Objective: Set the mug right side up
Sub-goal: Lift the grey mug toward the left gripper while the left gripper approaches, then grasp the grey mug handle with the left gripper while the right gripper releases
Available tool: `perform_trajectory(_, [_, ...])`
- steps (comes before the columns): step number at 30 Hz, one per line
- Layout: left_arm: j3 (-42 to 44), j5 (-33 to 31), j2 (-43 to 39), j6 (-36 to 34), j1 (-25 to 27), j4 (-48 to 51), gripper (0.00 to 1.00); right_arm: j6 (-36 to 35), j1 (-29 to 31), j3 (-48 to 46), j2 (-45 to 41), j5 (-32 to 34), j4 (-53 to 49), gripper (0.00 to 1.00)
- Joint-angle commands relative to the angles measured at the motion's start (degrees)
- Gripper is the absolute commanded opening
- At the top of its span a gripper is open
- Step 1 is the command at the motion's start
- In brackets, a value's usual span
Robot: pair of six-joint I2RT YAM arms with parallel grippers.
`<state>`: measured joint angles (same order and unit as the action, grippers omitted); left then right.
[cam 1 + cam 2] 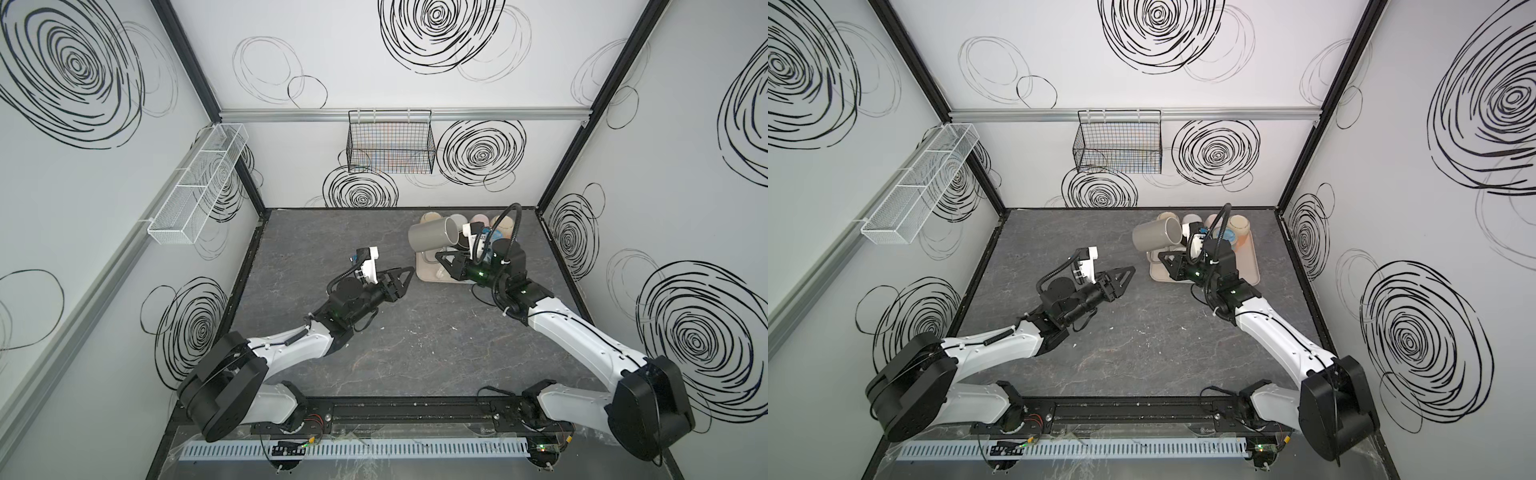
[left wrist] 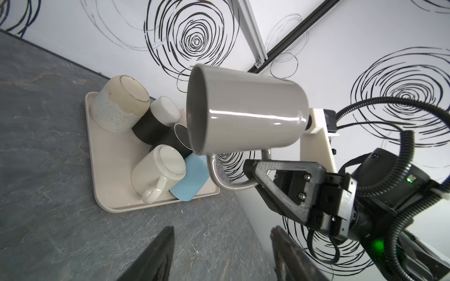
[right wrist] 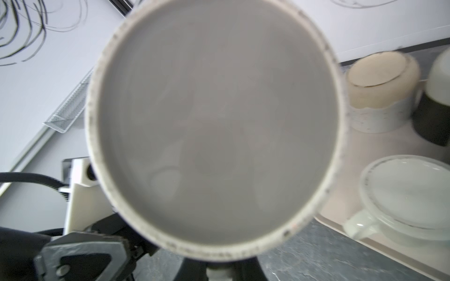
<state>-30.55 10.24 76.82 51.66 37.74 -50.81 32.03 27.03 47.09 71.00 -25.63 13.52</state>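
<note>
The right gripper (image 2: pixel 253 170) is clamped on the handle (image 2: pixel 215 177) of the grey mug (image 2: pixel 243 112). No other contact supports the mug. It hangs in the air on its side above the near edge of the tray (image 2: pixel 114 155), mouth turned toward the left gripper (image 1: pixel 405 277) and base toward the right wrist camera. The left gripper stands with jaws apart and empty, near the mug but clear of it.

The mug appears to be glazed ceramic: rigid, smooth, moderately heavy, brittle on impact. A handle-only grip probably lets the body swing. The handle is the secure hold; the glossy wall may slip.
</note>
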Motion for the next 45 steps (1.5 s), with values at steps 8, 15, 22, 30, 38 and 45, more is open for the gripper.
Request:
perform_trajectory(8, [1.4, 5.2, 0.8, 8.3, -3.4, -15.0, 0.61, 5.9, 5.4, 6.4, 4.5, -12.0, 19.7, 0.0])
perform_trajectory(15, [3.4, 6.0, 2.7, 12.8, -5.8, -23.1, 0.51, 10.6, 6.8, 7.2, 7.7, -15.5, 23.8, 0.0])
perform_trajectory(22, [6.2, 8.0, 4.0, 17.2, -7.8, -35.7, 0.39, 13.8, 7.3, 7.9, 10.4, -17.7, 25.5, 0.0])
perform_trajectory(30, [6.1, 10.4, 4.1, 19.9, -8.8, -39.8, 0.17, 13.0, 8.2, 8.9, 12.1, -18.7, 22.6, 0.0])
perform_trajectory(38, [6.3, 11.0, 0.8, 18.0, -10.8, -33.7, 0.0, 7.4, 8.4, 10.1, 10.8, -13.2, 12.0, 0.27])
perform_trajectory(45, [1.7, 10.2, -4.9, 7.0, -12.8, -9.4, 0.0, 2.5, 7.2, 11.7, 10.6, -5.7, 0.7, 0.48])
